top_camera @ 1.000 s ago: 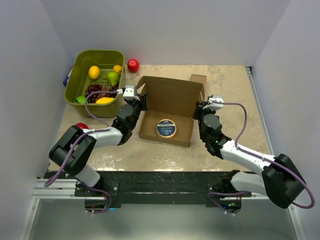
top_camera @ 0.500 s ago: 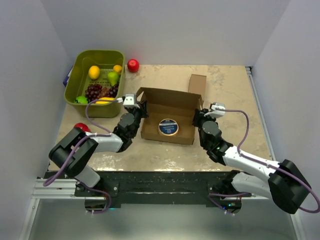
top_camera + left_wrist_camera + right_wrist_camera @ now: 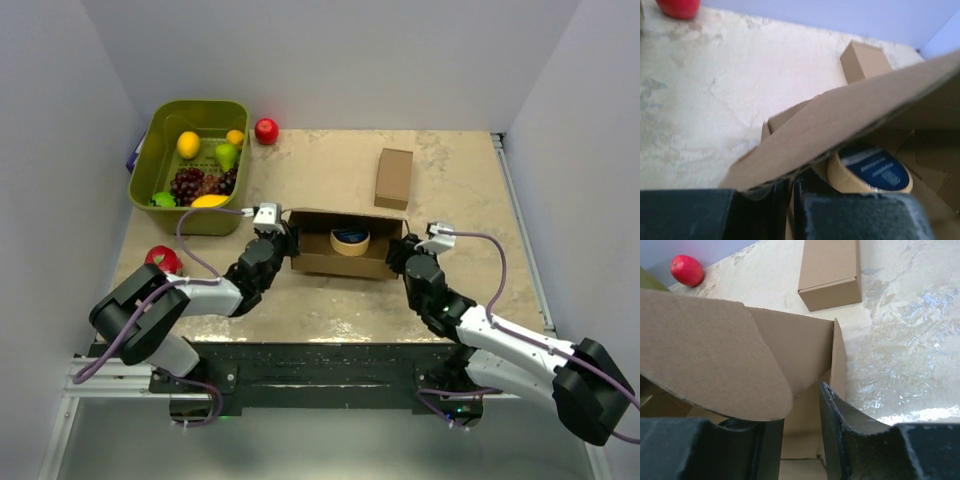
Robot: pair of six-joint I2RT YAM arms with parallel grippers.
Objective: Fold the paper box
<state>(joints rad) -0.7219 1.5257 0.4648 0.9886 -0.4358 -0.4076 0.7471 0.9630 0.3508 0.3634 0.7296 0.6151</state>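
The paper box (image 3: 345, 262) is a brown cardboard box in the middle of the table, its lid tilted up over the tray. A tape roll (image 3: 350, 240) with a blue label lies inside and also shows in the left wrist view (image 3: 872, 170). My left gripper (image 3: 284, 242) is at the box's left end, its jaws (image 3: 790, 184) nearly together on a cardboard edge under the lid (image 3: 850, 120). My right gripper (image 3: 401, 252) is at the box's right end; its jaws (image 3: 801, 407) stand a little apart with the end wall (image 3: 839, 360) between them. A rounded flap (image 3: 705, 350) lies over its left finger.
A much smaller brown cardboard box (image 3: 394, 178) lies just behind the paper box on the right. A green basket (image 3: 150, 140) of fruit stands at the back left. A red apple (image 3: 266, 130) lies beside it. Another red fruit (image 3: 160, 258) lies near the left arm.
Both grippers have drawn the paper box's lid forward and down. The lid has swung from open at the back to tilted over the tray. The small box behind now shows in full.
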